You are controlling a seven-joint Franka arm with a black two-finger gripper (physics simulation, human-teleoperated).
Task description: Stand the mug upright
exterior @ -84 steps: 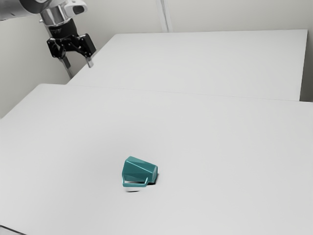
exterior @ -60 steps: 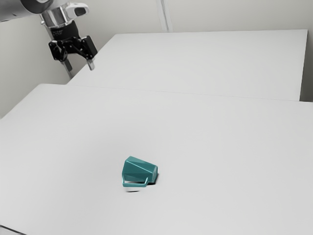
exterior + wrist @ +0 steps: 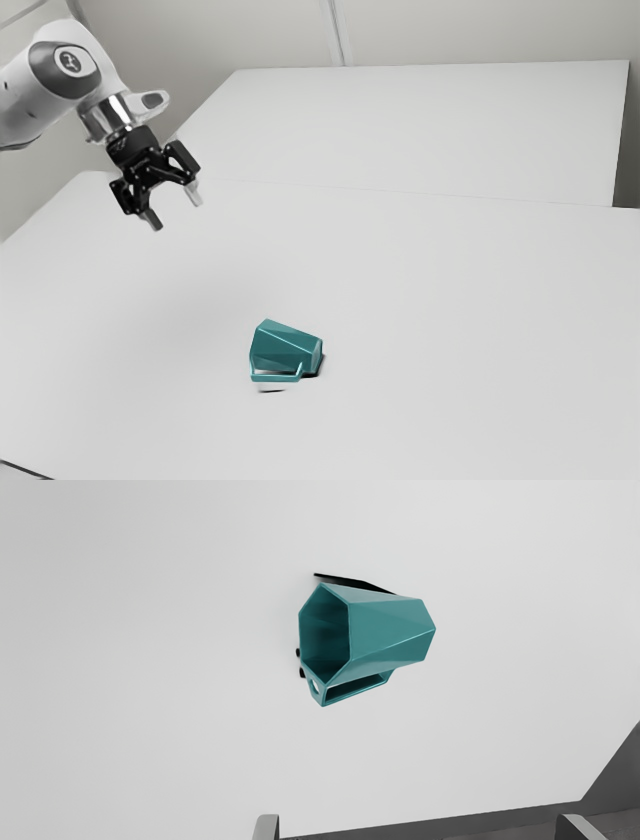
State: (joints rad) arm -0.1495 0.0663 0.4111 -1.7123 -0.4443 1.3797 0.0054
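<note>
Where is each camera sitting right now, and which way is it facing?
Exterior view: off to the arm's side, above the table, looking down across it at the tipped-over mug; the arm comes in from the upper left, ending in the open gripper.
Wrist view: on the arm's end, looking past the spread fingertips at the bottom edge, down toward the mug and partly into its mouth.
Shared: the mug, the table and the gripper's fingertips.

Only an illegible arm badge (image 3: pixel 71 62)
</note>
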